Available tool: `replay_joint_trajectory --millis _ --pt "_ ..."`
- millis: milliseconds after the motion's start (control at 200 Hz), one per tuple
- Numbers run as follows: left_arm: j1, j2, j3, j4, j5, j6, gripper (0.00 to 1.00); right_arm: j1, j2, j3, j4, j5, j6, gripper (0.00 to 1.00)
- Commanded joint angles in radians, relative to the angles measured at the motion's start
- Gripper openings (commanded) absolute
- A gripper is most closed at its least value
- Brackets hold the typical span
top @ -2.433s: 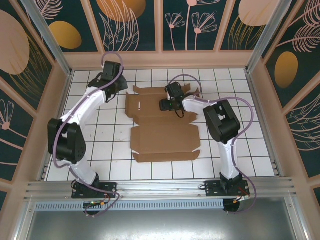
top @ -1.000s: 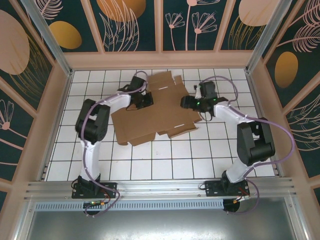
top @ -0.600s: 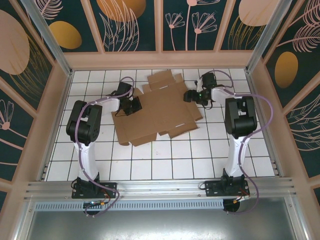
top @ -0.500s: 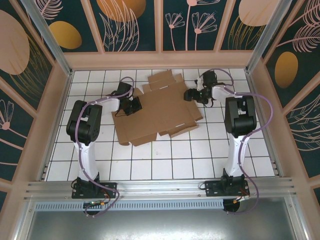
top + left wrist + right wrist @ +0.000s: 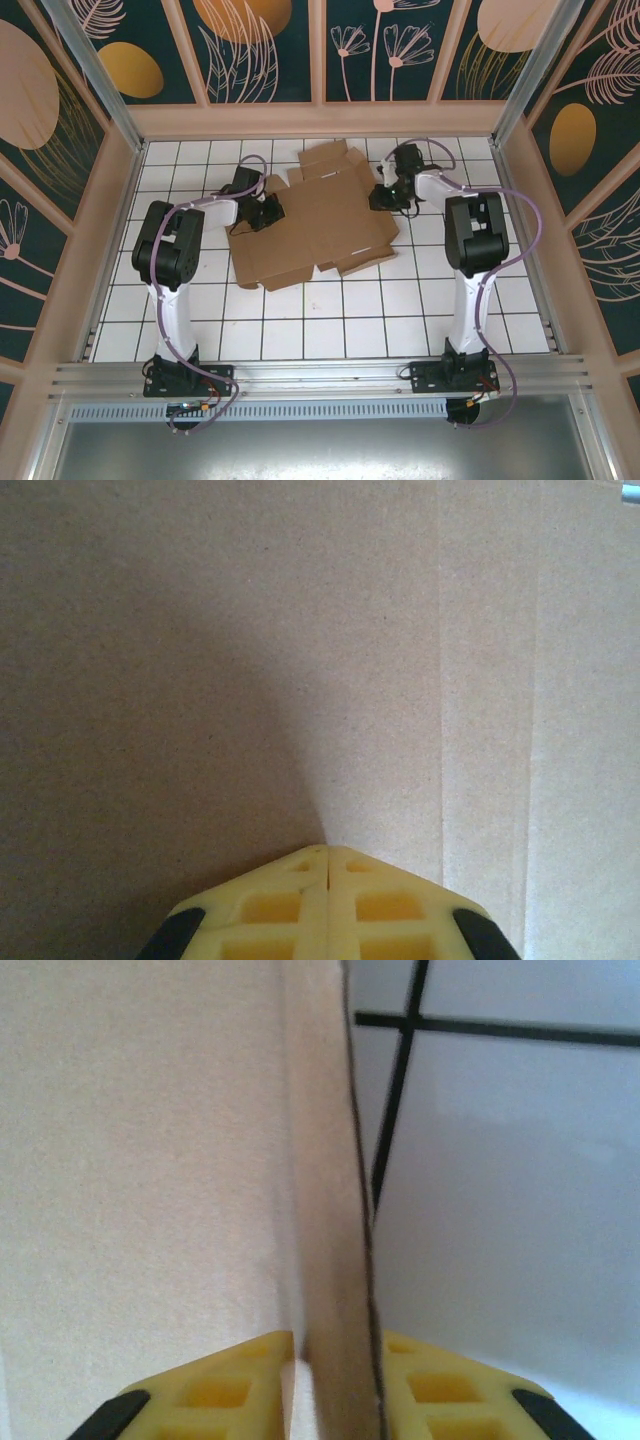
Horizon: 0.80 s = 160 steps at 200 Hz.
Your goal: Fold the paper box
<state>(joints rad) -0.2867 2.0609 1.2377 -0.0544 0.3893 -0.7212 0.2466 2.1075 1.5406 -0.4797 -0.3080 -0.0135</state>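
Brown cardboard paper box (image 5: 315, 225) lies unfolded and skewed on the bench (image 5: 480, 300), spanning between the arms: right fingers (image 5: 220, 1395) are closing around its upturned right edge, while left fingers (image 5: 270, 910), pressed together with nothing visible between them, sit on its left panel

Near tiles of table (image 5: 330, 320) free, wide room. Paper box (image 5: 315, 225) sprawls mid-far; left arm (image 5: 165, 250), right arm (image 5: 470, 235) flank it closely.

White gridded table (image 5: 340, 330), dark floral wall panels (image 5: 270, 50)
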Motion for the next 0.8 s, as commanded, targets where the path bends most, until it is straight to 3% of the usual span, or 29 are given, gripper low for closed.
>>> replay_joint_trajectory --millis 0,115,310,425,555,696,796 --pt "-0.015 0.010 -0.073 -0.010 0.059 -0.070 0.01 0.089 -0.057 0.085 -0.056 0.258 -0.094 0.18" --pt "-0.072 -0.008 -0.084 0.004 0.084 -0.087 0.00 0.178 -0.054 0.107 -0.012 0.547 -0.212 0.08" --pt "-0.141 -0.102 -0.165 0.118 0.143 -0.185 0.00 0.284 -0.090 0.022 0.202 0.815 -0.496 0.13" --pt "-0.137 -0.233 -0.166 0.113 0.090 -0.174 0.03 0.309 -0.144 -0.052 0.343 0.862 -0.611 0.13" --pt "-0.112 -0.337 -0.118 0.122 0.035 -0.208 0.13 0.317 -0.194 -0.054 0.370 0.815 -0.626 0.13" --pt "-0.045 -0.338 -0.050 0.181 0.029 -0.299 0.25 0.339 -0.259 -0.146 0.504 0.797 -0.730 0.13" --pt "-0.027 -0.255 0.072 0.182 0.085 -0.321 0.32 0.349 -0.289 -0.181 0.555 0.769 -0.782 0.12"
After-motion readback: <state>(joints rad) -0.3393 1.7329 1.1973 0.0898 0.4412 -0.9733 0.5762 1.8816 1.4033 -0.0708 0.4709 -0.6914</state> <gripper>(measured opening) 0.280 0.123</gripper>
